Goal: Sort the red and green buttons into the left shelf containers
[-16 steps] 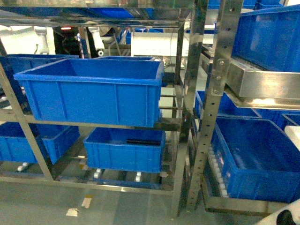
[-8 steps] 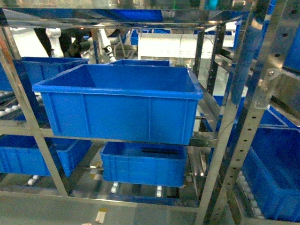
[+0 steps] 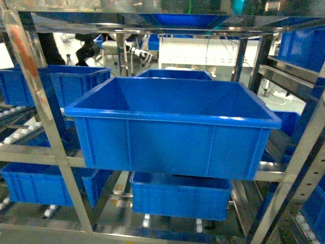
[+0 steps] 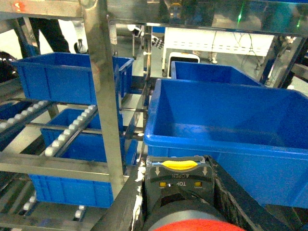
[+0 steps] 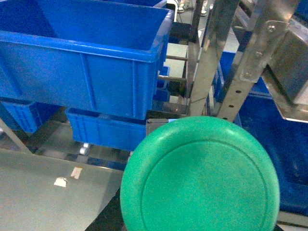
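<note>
The head view has swung left over the last second, so the large blue bin [image 3: 172,129] on the middle level of the left shelf [image 3: 43,107] now sits squarely ahead instead of off to one side — the robot looks lined up with its drop-off. The green button [image 5: 199,175] fills the right wrist view and the red button [image 4: 185,226] shows at the bottom edge of the left wrist view, both short of the bin's rim. I judge each is carried by its gripper — the fingers of both are held partly open, closed on something.
</note>
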{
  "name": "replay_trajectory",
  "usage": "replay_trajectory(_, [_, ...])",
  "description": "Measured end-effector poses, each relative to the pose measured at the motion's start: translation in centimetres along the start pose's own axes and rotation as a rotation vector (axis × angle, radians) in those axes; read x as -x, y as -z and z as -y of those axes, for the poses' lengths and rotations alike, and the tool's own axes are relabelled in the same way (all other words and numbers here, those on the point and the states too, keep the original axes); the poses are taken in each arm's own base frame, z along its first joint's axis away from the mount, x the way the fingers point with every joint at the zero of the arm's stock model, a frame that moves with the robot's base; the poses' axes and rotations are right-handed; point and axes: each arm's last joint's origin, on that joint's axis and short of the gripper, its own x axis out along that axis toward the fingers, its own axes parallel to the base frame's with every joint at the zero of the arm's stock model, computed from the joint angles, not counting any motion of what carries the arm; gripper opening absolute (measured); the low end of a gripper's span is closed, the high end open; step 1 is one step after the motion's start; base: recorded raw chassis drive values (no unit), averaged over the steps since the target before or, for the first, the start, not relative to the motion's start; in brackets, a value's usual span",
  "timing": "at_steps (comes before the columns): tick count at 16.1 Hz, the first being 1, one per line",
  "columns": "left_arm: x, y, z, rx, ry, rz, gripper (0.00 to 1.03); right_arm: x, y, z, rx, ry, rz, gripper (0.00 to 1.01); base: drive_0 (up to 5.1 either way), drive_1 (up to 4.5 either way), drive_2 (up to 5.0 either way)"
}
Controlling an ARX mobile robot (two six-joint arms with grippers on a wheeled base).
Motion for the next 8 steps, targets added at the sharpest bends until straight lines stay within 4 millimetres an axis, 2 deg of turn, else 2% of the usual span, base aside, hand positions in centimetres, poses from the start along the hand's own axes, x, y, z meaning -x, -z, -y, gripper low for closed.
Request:
replay_trajectory(6, [0.01, -0.05, 0.01, 0.000, 0.001, 0.004, 0.27, 0.00, 0.00, 0.01, 0.000, 0.001, 0.000, 0.27, -0.2, 3.80, -4.2])
replay_trajectory(8, [-0.02, 0.01, 0.04, 0.000, 0.004, 0.001, 0.27, -0.01, 0.02, 0.01, -0.001, 0.001, -0.002, 0.27, 0.0, 0.00, 0.0])
